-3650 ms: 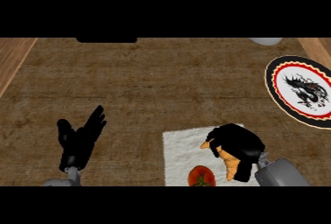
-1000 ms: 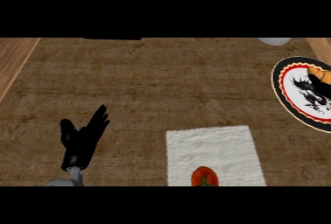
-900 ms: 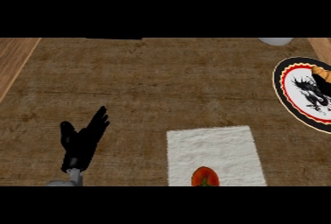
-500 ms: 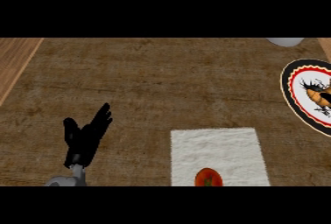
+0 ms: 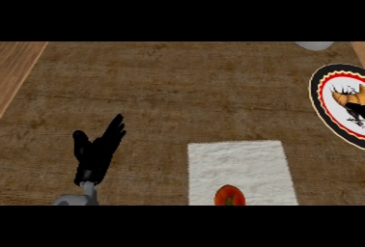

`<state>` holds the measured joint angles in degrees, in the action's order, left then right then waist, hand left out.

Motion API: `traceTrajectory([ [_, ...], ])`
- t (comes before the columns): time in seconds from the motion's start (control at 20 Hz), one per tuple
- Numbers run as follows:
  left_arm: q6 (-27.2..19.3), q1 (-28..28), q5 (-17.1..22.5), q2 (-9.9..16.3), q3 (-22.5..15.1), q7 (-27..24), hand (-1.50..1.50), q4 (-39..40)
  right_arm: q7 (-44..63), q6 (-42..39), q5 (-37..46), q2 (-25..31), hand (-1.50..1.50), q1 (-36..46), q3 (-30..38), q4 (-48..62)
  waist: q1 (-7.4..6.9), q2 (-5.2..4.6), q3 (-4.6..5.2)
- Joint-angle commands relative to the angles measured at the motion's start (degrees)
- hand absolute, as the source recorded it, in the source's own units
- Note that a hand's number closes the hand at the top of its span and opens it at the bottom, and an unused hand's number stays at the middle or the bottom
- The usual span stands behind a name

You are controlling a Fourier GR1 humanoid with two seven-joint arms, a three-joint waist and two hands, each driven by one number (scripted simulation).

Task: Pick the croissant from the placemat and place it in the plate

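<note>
Lying on the round white plate with the black-and-red patterned rim (image 5: 322,116) at the view's right edge, the golden-brown croissant (image 5: 348,100) sits on the plate's inner face, cut off by the frame so only its left part shows. Its long axis cannot be read for certain; what shows seems to run up-right. The white rectangular cloth placemat (image 5: 239,166) at lower centre no longer carries it; only a small red-orange rounded item (image 5: 230,195) sits at its near edge, half cropped. The croissant lies far right and up from the left hand (image 5: 96,152), which rests open, fingers straight and pointing up, at lower left on the brown wooden tabletop. Only part of the right hand shows, over the croissant at the right edge, so its state cannot be told. Judgement: placement looks done. A pale rounded object (image 5: 314,45) at top right is too cropped to identify.
</note>
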<state>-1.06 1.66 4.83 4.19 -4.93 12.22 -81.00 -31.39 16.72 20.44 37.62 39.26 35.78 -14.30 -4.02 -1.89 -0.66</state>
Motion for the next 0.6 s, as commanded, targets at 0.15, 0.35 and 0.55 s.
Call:
traceTrajectory([
  [0.15,-0.3,-0.5,-0.3,0.0,0.4,-0.7,0.0,0.5,-5.4,-7.2,-8.4,3.3,-1.5,-0.7,8.3,2.0,0.96,0.18,0.08],
  [0.35,-0.5,-0.6,0.2,-0.4,0.9,-1.1,0.0,1.2,-5.8,-13.6,-10.3,5.6,-1.5,-2.2,10.0,3.9,1.33,0.29,0.14],
  [0.55,0.9,-1.3,1.2,2.2,2.5,0.7,0.0,-0.4,-7.4,-25.5,-11.7,8.9,-1.5,-6.1,10.6,5.0,2.11,0.89,0.24],
])
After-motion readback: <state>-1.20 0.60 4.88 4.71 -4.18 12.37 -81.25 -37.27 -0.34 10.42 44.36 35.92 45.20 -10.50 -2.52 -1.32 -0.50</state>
